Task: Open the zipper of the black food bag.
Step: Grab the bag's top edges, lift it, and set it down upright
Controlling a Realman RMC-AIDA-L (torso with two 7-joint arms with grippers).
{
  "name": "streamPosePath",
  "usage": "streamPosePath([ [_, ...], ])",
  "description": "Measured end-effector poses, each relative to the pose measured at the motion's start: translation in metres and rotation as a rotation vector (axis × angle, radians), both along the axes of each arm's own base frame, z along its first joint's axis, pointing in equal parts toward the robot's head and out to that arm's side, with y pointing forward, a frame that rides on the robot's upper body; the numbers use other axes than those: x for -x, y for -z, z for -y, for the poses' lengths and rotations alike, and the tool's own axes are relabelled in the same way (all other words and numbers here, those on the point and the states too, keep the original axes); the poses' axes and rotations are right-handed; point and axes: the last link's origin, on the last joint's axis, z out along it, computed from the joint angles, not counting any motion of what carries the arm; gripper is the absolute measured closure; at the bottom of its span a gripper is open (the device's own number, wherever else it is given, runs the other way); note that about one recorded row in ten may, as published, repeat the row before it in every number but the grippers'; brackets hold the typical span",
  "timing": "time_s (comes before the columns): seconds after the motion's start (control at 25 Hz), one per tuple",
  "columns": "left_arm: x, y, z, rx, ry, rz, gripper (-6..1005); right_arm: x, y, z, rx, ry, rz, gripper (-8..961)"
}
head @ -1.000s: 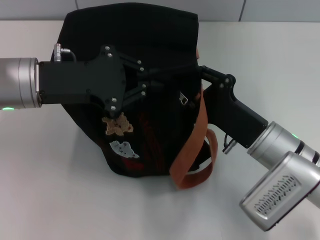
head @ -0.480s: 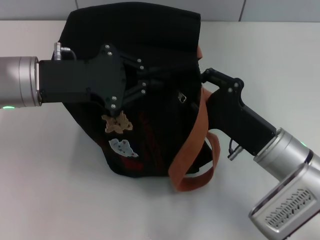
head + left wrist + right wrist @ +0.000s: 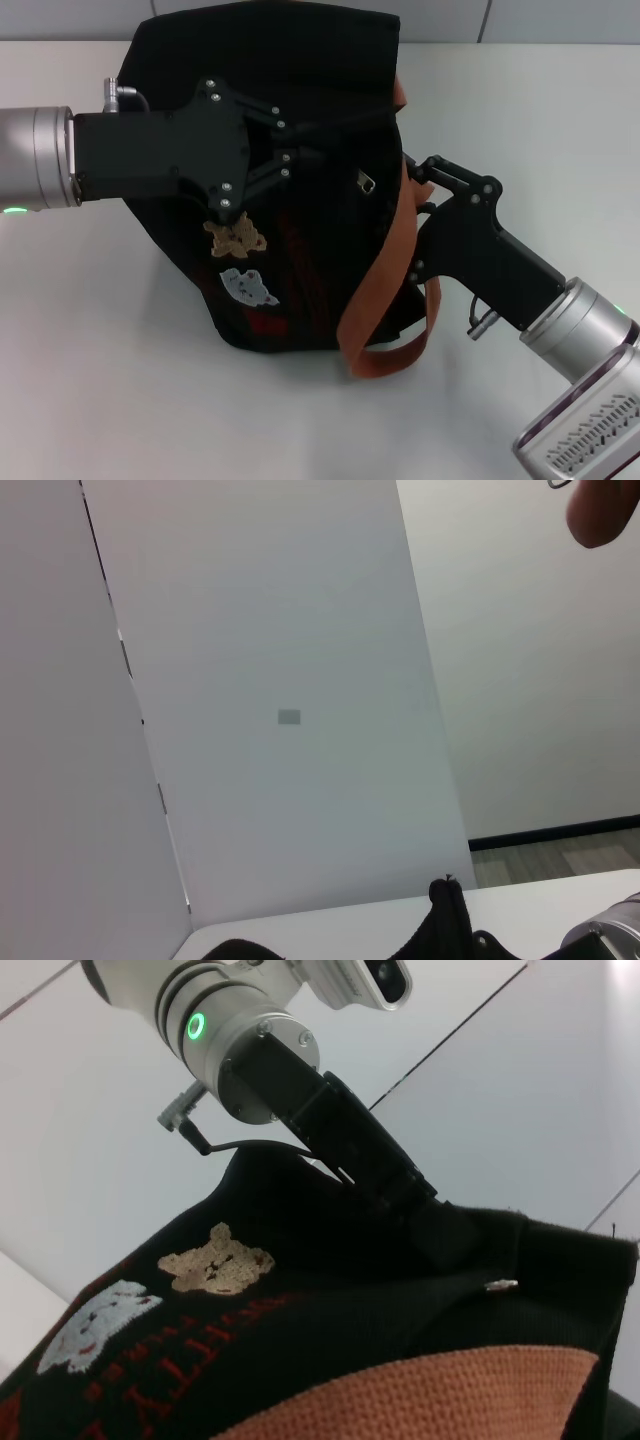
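Head view, bag: the black food bag [image 3: 300, 190] stands on the white table [image 3: 100, 380], its bear patch [image 3: 235, 237] and cat patch [image 3: 248, 287] facing the camera, orange-brown strap [image 3: 385, 290] hanging down its right side.
Head view, left end effector [image 3: 330, 150]: reaches in from the left over the bag's upper face, fingers drawn narrow onto the fabric; what they pinch I cannot tell.
Head view, right end effector [image 3: 415, 172]: against the bag's right edge by the strap; fingers partly hidden, state cannot be told.
Head view, pull: a small silver pull [image 3: 366, 181] lies between both end effectors.
Left wrist view: mostly wall, with some floor, the white table, part of the right arm and a sliver of bag [image 3: 445, 930].
Right wrist view: bag [image 3: 330, 1290] close below, left end effector [image 3: 440, 1235] pressed on its top edge, silver pull [image 3: 498, 1284] just beside.
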Motion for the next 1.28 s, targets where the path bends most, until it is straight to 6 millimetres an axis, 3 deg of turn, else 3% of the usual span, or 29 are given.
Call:
streamPosePath([
  [0.36,0.0,0.001,0.001,0.006,0.003,0.001,894,0.003,0.001,-0.006,0.041,0.034,-0.04,544],
  [0.6,0.0,0.002,0.002,0.016,0.004,0.005,893,0.007,0.007,-0.016,0.062,0.046,-0.004,332],
  [1.28,-0.004,0.008,0.002,0.031,0.024,-0.001,893,0.017,-0.001,-0.028,0.013,0.049,-0.048,315],
])
